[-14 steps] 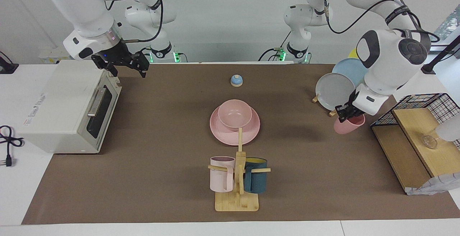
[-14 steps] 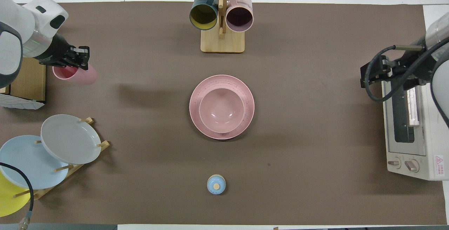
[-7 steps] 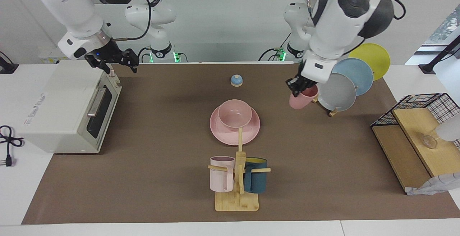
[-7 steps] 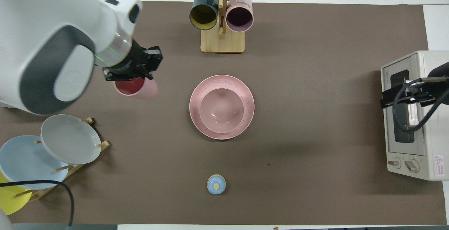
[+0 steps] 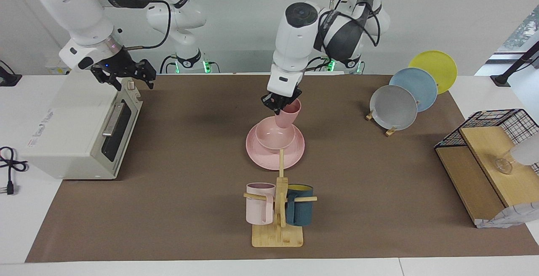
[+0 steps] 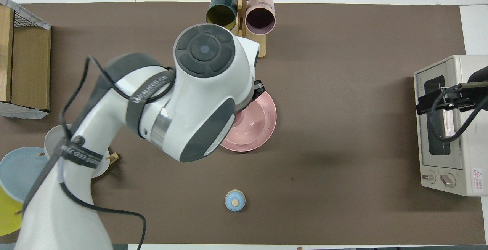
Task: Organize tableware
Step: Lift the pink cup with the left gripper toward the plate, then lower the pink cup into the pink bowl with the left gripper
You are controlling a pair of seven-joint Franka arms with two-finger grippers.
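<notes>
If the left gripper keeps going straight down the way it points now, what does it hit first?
Most likely the pink bowl. The left gripper points down, shut on the pink cup, which hangs over the bowl on the pink plate. The cup's base would meet the bowl first, though the gap between them is hard to judge.

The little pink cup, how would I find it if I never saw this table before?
Look at the middle of the brown table mat, where a pink bowl sits on a wide pink plate. Just above that bowl, the left arm's tool holds the pink cup by its rim. Unlike the two mugs hanging on the wooden rack, it has no handle and hangs in the air.
</notes>
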